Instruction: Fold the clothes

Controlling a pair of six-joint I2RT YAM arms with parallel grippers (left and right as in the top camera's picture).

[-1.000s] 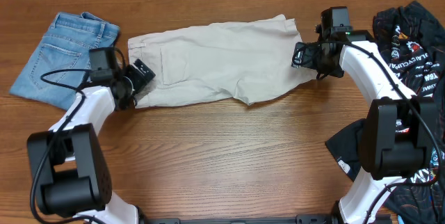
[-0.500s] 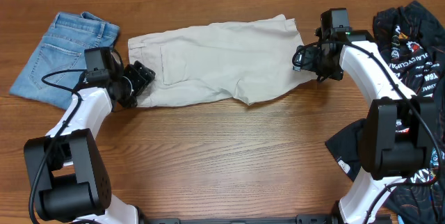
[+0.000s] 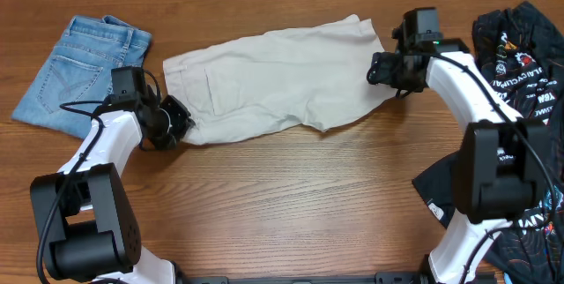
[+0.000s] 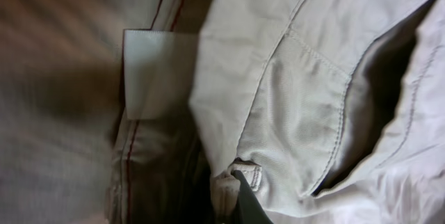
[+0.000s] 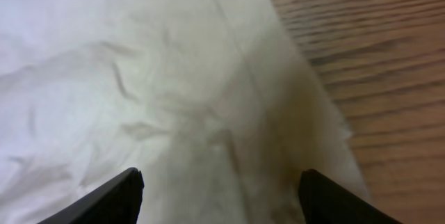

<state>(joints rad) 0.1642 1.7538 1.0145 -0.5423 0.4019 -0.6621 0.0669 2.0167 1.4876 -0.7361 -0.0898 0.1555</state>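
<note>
Shorts (image 3: pixel 282 85) now pinched by left gripper (image 3: pixel 182 123)

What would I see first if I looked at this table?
The big beige shorts are spread across the middle of the wooden table. The left tool pinches their waistband corner, and the right tool stands open over the leg end. Folded denim shorts lie at the far left, and a black printed jersey lies at the far right.

Overhead: straight down, far, whole table (image 3: pixel 291 205); both wrists: close, angled down onto beige shorts (image 3: pixel 273 77), shared with overhead
</note>
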